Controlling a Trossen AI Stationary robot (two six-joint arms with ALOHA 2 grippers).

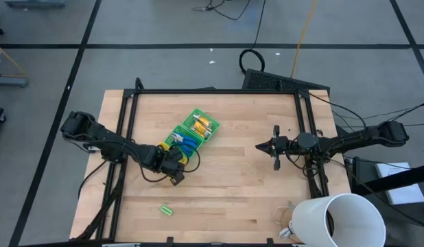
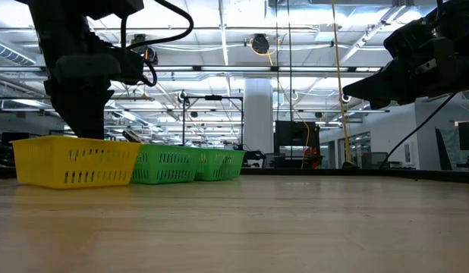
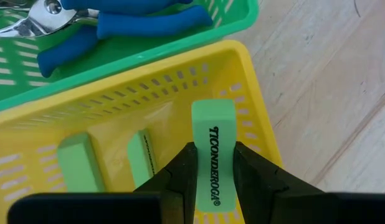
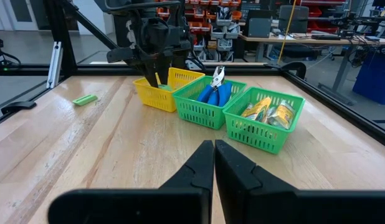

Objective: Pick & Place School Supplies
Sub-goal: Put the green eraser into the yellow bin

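Left tool [image 3: 214, 165]: pinching a light-green eraser [image 3: 213, 143] by its long sides, held over the open yellow basket [image 3: 258, 93].
Key relation: the eraser lies crosswise between the fingers, its long axis roughly level above the basket; two more green erasers [image 3: 80, 165] already lie on the basket floor just beside it.
Coming move, as I judge it: lower a little and let go; the near wall is close, so the eraser could catch the rim.
Stray eraser [image 1: 167, 210]: lies flat on the counter [image 1: 239, 185], well apart from the baskets, nearer the left arm.
Right tool [image 4: 214, 152]: fingers pressed together, empty, waiting over the right of the counter.
Materials: erasers are matte, soft-edged blocks; baskets are slotted plastic; the middle green basket [image 4: 199, 106] holds blue-handled pliers [image 3: 118, 25] with shiny metal jaws.
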